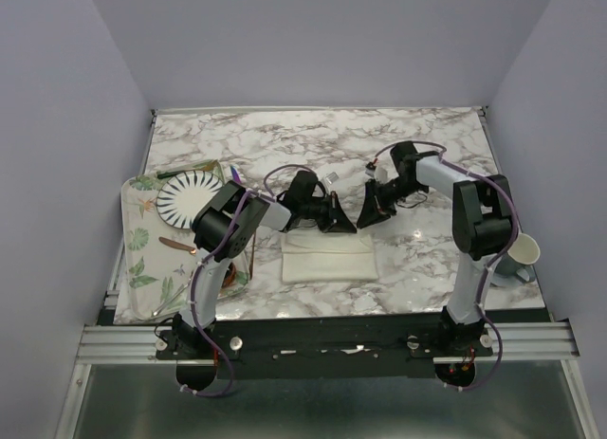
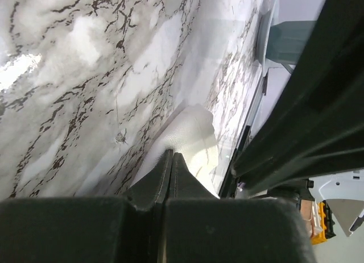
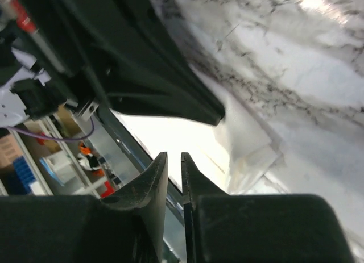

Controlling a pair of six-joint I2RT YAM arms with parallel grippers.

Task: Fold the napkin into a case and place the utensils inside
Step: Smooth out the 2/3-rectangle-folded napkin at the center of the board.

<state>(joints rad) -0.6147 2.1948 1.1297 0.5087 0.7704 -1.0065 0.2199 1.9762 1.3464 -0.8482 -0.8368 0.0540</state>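
On the white, grey-veined marble table (image 1: 285,145), as seen from the top external camera, the cream cloth napkin (image 1: 329,264) is found folded into a flat rectangle, centred in front of the two arm bases. Its long axis runs left to right, parallel to the near table edge. The black left gripper (image 1: 334,223) and the black right gripper (image 1: 372,214) are both stationed at the far long edge, close together toward its far right corner. The cloth therefore lies on the near side of both, toward the bases. No utensil is seen on or in it.

From the left wrist camera, the left gripper (image 2: 172,158) is seen fully closed, its tips set against the raised, rumpled edge of the napkin (image 2: 190,132). Whether a fold is caught between them cannot be told. A teal mug (image 2: 284,36) is noted well beyond.

From the right wrist camera, the right gripper (image 3: 173,161) is seen with a narrow gap, and nothing is held in it. The layered napkin (image 3: 244,132) lies just ahead and to one side.

It is judged that the left arm is the better placed for any draw on the far edge.
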